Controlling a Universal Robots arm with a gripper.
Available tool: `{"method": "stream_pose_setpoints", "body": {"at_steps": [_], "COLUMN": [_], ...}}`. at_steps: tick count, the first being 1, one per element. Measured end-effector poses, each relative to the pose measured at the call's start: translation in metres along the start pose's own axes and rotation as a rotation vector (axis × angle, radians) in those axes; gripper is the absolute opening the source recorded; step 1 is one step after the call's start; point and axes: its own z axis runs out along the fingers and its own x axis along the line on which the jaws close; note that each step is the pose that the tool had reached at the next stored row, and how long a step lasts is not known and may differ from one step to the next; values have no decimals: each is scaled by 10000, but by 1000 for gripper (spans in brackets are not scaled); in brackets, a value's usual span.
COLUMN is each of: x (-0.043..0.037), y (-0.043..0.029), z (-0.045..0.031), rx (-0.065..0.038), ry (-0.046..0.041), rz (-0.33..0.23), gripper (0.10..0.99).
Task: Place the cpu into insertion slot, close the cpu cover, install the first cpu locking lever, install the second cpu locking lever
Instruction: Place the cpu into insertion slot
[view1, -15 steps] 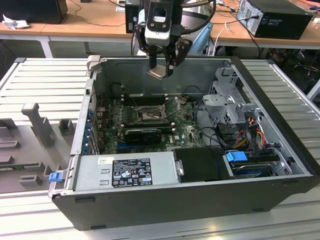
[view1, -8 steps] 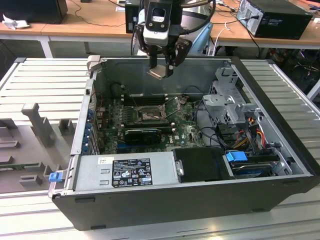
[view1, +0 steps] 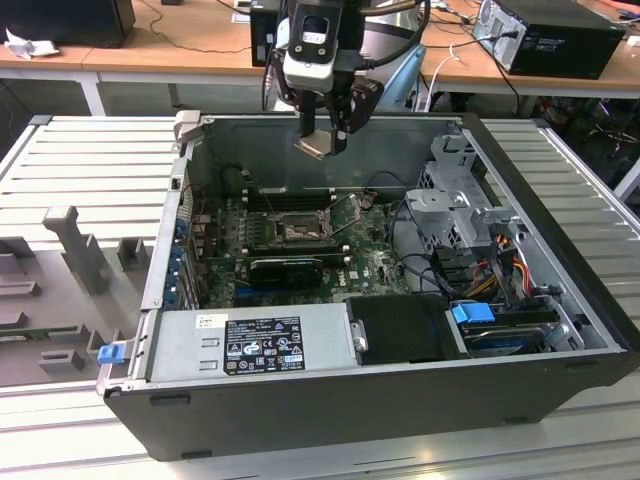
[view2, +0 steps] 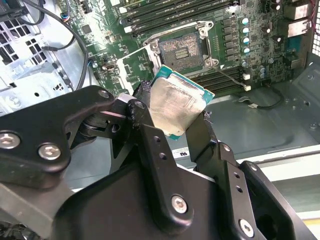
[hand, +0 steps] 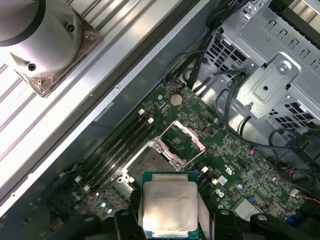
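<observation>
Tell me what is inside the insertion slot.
Bare contact grid, no chip, in the insertion slot. The cpu sits clamped in the gripper above, covering part of the slot in the first wrist view.

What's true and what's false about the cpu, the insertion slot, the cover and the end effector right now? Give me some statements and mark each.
1. The end effector grips the cpu. True.
2. The cpu sits in the insertion slot. False: the slot is empty, and the chip is held above the board.
3. The cpu cover is closed over the slot. False: it stands swung open.
4. The computer case is open, with its motherboard exposed. True.
</observation>
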Motion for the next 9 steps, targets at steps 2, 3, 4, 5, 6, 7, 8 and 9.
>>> {"method": "stream_pose_setpoints", "body": {"at_steps": [2,3,4,5,6,7,8,9], "x": [0,0,0,0,0,0,0,0], "y": [0,0,0,0,0,0,0,0], "z": [0,0,1,1,1,2,2,2], "rx": [-1,-2,-3,-5,-5,-8,-8,-9], "ry": [-7,-10,-15,-21,-27,-35,-38,-41], "rz": [76,107,162,234,298,386,421,455], "gripper": [525,525,525,525,525,525,525,525]}}
